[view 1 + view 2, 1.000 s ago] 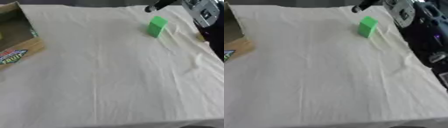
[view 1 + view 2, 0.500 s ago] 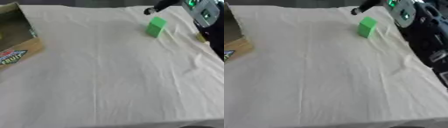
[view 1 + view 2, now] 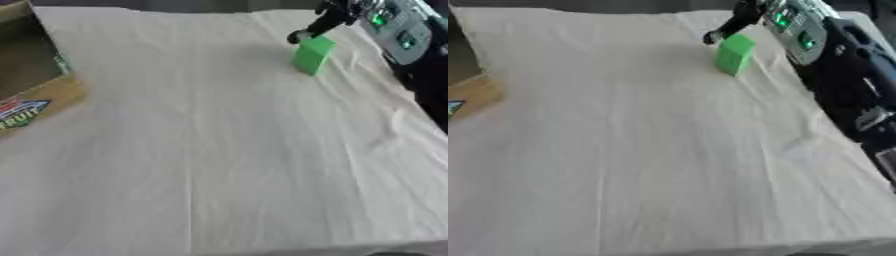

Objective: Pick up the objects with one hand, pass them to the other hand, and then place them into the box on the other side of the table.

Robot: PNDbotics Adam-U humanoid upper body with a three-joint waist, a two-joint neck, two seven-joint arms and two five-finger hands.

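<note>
- At the left edge of the worktop sits the open brown cardboard box with a printed fruit label (image 3: 35,90), its near wall and dark inside showing in the left eye view; it looks like the place where the thing must end up, well apart from the action
- The left robot hand shows in neither view, so nothing can be said of its fingers
- The wide wrinkled cream cloth covering the worktop (image 3: 201,150) lies bare between the box and the far right corner
- The small bright green rectangular block (image 3: 312,55) stands upright on the cloth near the far right side, tilted a little to one corner
- The right robot hand (image 3: 730,24) reaches in from the upper right, a dark fingertip just beside the block's top left edge; the fingers look spread rather than closed on anything, and whether the tip touches the block cannot be told
- Judged from this, the step in hand is the first pick-up, not yet done
- The next move calls for the fingers to settle around the block's sides and close, then lift and carry it toward the middle for the pass to the other robot hand
</note>
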